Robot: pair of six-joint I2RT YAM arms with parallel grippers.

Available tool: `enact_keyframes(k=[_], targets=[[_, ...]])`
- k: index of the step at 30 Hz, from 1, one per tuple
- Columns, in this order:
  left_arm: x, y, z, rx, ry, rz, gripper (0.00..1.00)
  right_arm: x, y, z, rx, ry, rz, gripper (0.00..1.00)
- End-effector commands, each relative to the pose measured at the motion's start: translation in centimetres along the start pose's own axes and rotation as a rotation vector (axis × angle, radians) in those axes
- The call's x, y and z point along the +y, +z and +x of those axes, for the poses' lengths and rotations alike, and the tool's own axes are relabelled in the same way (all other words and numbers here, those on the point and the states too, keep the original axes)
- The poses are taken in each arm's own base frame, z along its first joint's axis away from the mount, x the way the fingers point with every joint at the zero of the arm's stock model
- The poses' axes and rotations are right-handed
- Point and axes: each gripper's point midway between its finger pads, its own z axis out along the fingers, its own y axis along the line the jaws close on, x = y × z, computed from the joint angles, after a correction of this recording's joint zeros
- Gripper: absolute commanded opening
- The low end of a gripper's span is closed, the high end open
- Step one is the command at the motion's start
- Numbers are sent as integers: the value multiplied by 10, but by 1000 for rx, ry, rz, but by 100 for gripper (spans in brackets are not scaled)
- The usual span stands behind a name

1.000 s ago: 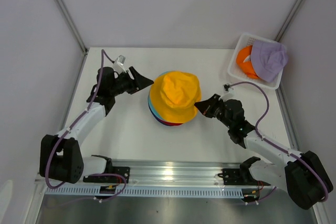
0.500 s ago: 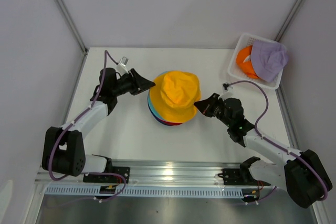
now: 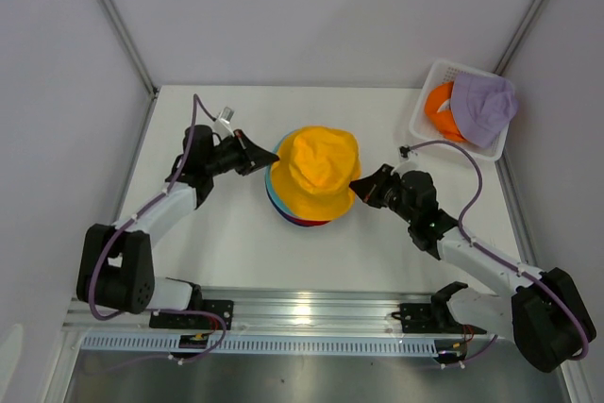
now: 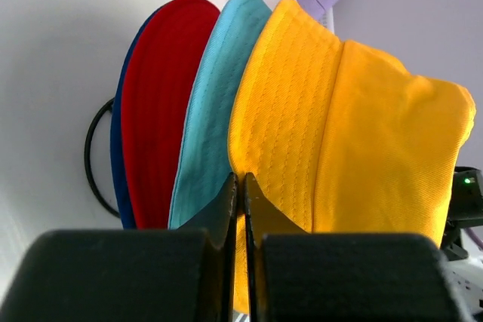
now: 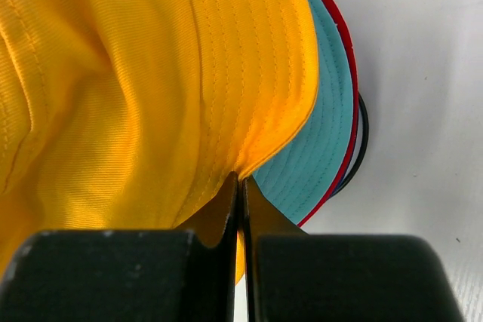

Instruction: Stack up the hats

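A pile of hats sits mid-table with the yellow hat (image 3: 316,172) on top. Under it the left wrist view shows the teal hat (image 4: 211,111), the red hat (image 4: 158,96) and a sliver of the navy hat (image 4: 117,156). My left gripper (image 3: 271,156) is at the pile's left side, shut on the yellow hat's brim edge (image 4: 240,179). My right gripper (image 3: 355,186) is at the pile's right side, shut on the puckered yellow brim (image 5: 240,179), just above the teal brim (image 5: 317,156). The lavender hat (image 3: 483,106) and orange hat (image 3: 440,110) lie in the basket.
The white lattice basket (image 3: 418,122) stands at the back right corner of the table. A thin black wire frame (image 4: 92,148) shows under the pile, also at its right edge (image 5: 361,141). Grey walls enclose the table on three sides.
My left gripper moved right to the pile and shut on the yellow hat's brim. My right gripper stayed shut on the brim and barely shifted.
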Motion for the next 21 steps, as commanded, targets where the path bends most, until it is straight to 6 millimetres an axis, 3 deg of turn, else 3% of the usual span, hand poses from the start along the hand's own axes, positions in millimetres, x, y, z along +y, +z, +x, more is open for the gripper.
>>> enact_keyframes(k=[1, 6, 10, 21], targets=[[-8, -16, -1, -50, 79, -41, 1, 11, 3, -22, -40, -28, 13, 0], [-15, -37, -17, -139, 163, -135, 1, 14, 0, -26, -20, 2, 49, 0], [7, -43, -14, -147, 162, -240, 1, 9, -2, -23, -18, -15, 63, 0], [68, -21, 17, -94, 80, -343, 1, -31, 19, 18, 86, -62, 119, 0]])
